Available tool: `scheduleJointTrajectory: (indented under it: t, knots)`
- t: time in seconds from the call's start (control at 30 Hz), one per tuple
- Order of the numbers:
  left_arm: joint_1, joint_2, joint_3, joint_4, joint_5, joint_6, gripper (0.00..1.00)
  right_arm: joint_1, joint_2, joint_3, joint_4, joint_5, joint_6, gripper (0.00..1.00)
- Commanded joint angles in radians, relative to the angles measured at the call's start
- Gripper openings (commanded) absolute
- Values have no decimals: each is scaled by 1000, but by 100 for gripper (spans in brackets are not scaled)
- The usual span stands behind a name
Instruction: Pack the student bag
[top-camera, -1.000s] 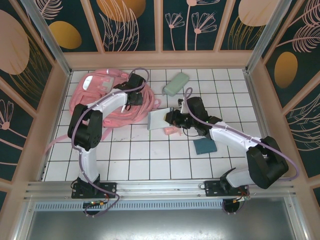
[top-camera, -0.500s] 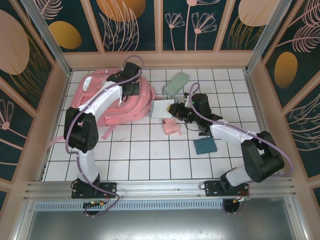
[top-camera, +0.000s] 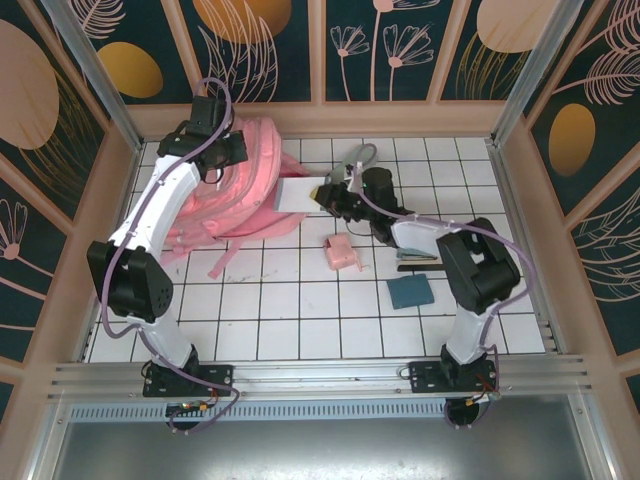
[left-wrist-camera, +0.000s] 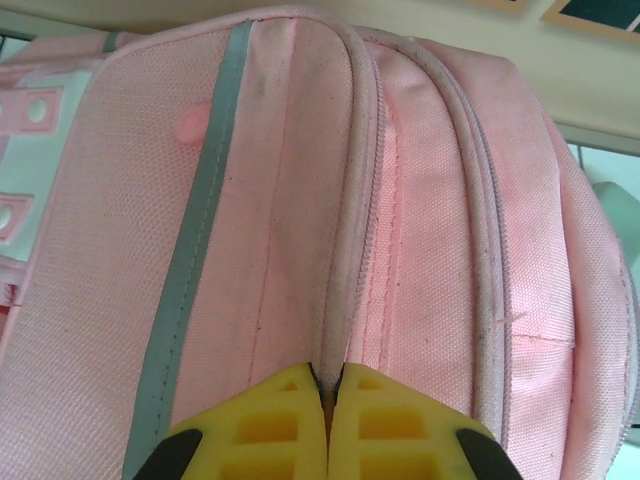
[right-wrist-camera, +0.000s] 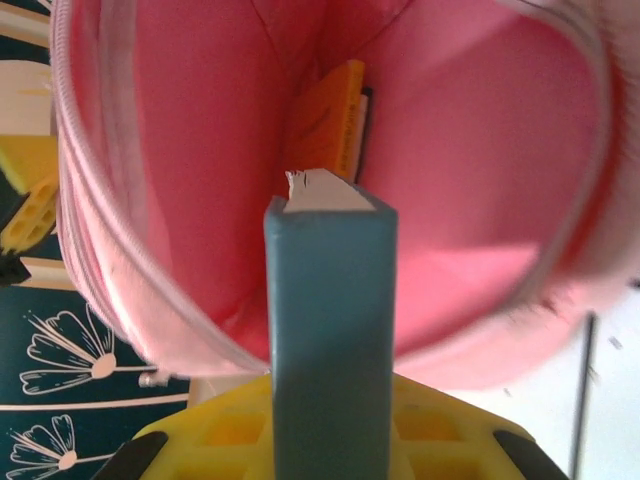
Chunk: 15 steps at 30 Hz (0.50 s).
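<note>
Pink woven fabric, soft and limp: we judge the student bag (top-camera: 250, 190) light but floppy, best taken at a piped seam (left-wrist-camera: 335, 260), where the left gripper (left-wrist-camera: 327, 385) is pinched tight on it. It sits at the far-left corner of the table (top-camera: 300, 310), long axis slanting from near left to far right, open mouth facing right. There the right gripper (right-wrist-camera: 330, 425) clamps a teal-spined book (right-wrist-camera: 330, 300), an orange book (right-wrist-camera: 325, 125) already inside.
</note>
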Motion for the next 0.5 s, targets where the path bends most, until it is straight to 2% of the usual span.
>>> scheduleJointTrajectory:
  t: [0.0, 0.23, 0.4, 0.47]
  knots:
    - [26, -89, 30, 132, 175, -39, 0, 41, 93, 127, 141, -29, 59, 0]
    - [106, -105, 23, 232, 373, -134, 0, 111, 335, 392, 204, -11, 155, 0]
    - [110, -97, 13, 241, 396, -140, 0, 156, 510, 593, 252, 0, 244, 0]
    - [110, -95, 9, 247, 406, -144, 0, 180, 584, 709, 190, 4, 248, 0]
